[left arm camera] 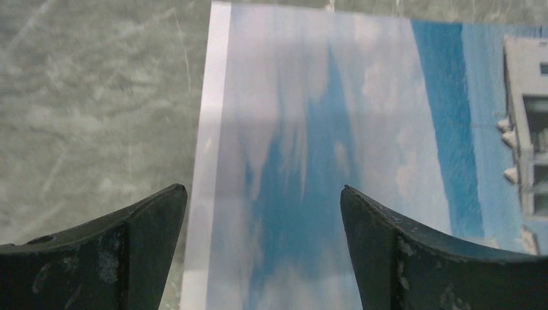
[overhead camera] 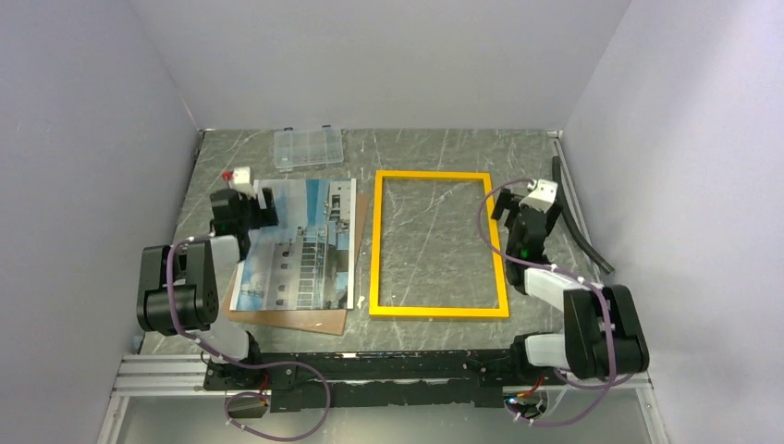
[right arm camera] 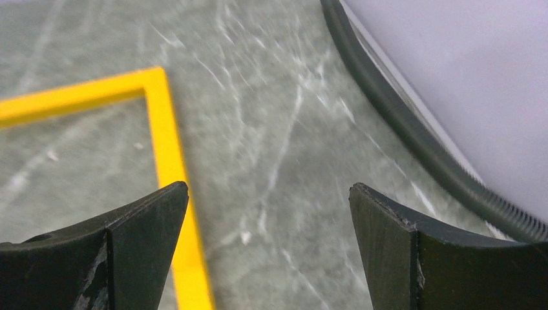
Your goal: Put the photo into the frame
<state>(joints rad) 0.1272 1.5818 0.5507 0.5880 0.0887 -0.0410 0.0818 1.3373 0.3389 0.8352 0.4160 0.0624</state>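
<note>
- Your L gripper [left arm camera: 263, 194]: jaws wide apart, gripping nothing. It hangs over the photo [overhead camera: 296, 242] at its far-left corner, w/ one finger over bare table [overhead camera: 444, 143] and the other over the sky print.
- Photo lies flat at 9 o'clock from table ctr, on a brown backing board [overhead camera: 310, 321], just beside the frame [overhead camera: 434, 175].
- Frame lies flat at ctr, yellow side up, w/ table showing thru.
- Your R gripper [right arm camera: 268, 190]: jaws apart, holding nothing, at the frame's 3 o'clock side, w/ one finger over the yellow border.
- Clear box [overhead camera: 308, 146] at 11 o'clock; black hose [overhead camera: 578, 222] at 3 o'clock by the wall.

The photo [overhead camera: 296, 245] lies on a board [overhead camera: 319, 320], just left of the frame [overhead camera: 374, 250]; a box [overhead camera: 308, 146] sits behind the photo.
</note>
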